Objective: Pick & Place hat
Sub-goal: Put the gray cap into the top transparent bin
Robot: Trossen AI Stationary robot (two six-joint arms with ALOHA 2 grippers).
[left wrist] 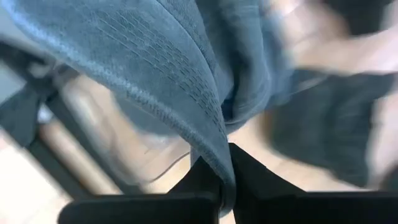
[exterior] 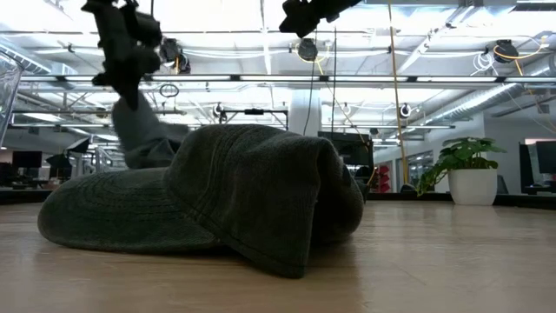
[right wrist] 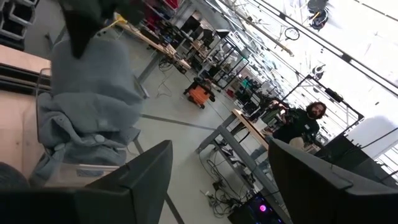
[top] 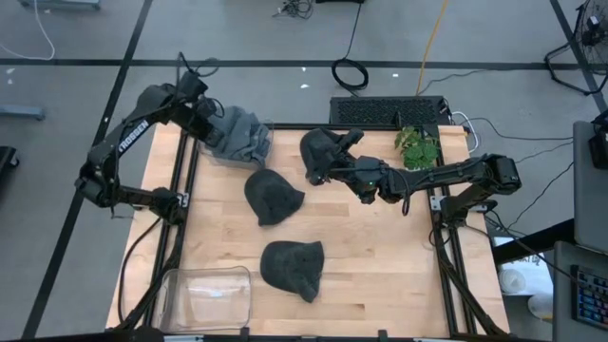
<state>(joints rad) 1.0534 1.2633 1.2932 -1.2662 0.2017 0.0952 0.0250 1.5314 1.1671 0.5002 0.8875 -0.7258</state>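
Your wooden table [top: 380,256] carries three dark hats. One dark hat [top: 294,268] lies near the front, beside a clear plastic bin [top: 207,296] at the front left corner. A second dark hat [top: 273,197] sits mid-table. A third dark hat [top: 321,152] lies at the back, near a potted plant [top: 416,147].

Your left gripper [top: 211,122] is clenched on a grey hat [top: 237,138], lifted at the back left edge; the fabric hangs from the pinched fingers [left wrist: 205,180].

Your right gripper [top: 344,171] hovers over the third hat, jaws spread, grasping nothing. A person [right wrist: 303,124] sits far behind.
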